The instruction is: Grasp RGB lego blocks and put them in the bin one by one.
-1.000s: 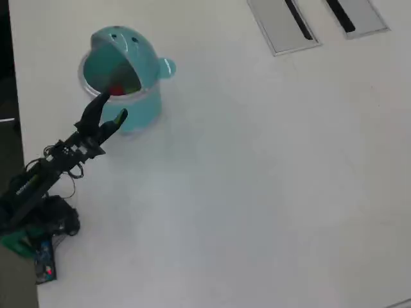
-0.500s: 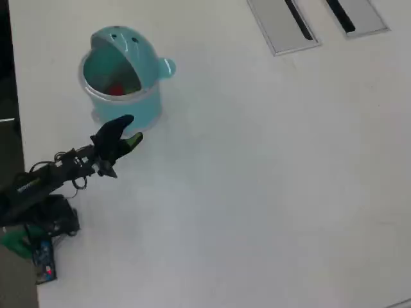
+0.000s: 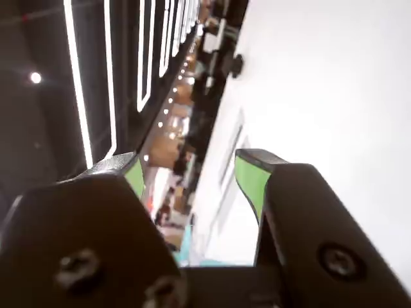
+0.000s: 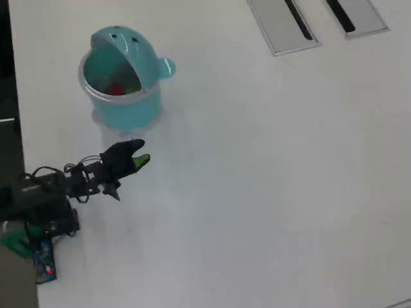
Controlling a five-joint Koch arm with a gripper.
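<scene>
One red block (image 4: 115,88) shows inside the bin (image 4: 122,112) in the overhead view, lying low against the teal inner wall at the upper left of the frame; whether the yellow-green and blue blocks lie beside it cannot be told, since the domed hood and the shadow inside hide most of the floor. No block lies on the bare white table (image 4: 270,179) anywhere in that view, so the sorting looks finished or nearly so — a judgement only.

The gripper (image 4: 140,154) sits just below the bin in the overhead frame, apart from it, with the arm stretched low from its base at the lower left. In the wrist view the gripper (image 3: 186,170) has its two green-faced fingers (image 3: 249,178) standing apart with nothing between them — only the room's lights and the table's edge show through the gap. An empty, spread gripper clear of the bin suits an arm that has let go of its load and needs room to reach again or to rest.

Two grey panels (image 4: 281,24) with black slots lie at the top right, well apart from everything else.
</scene>
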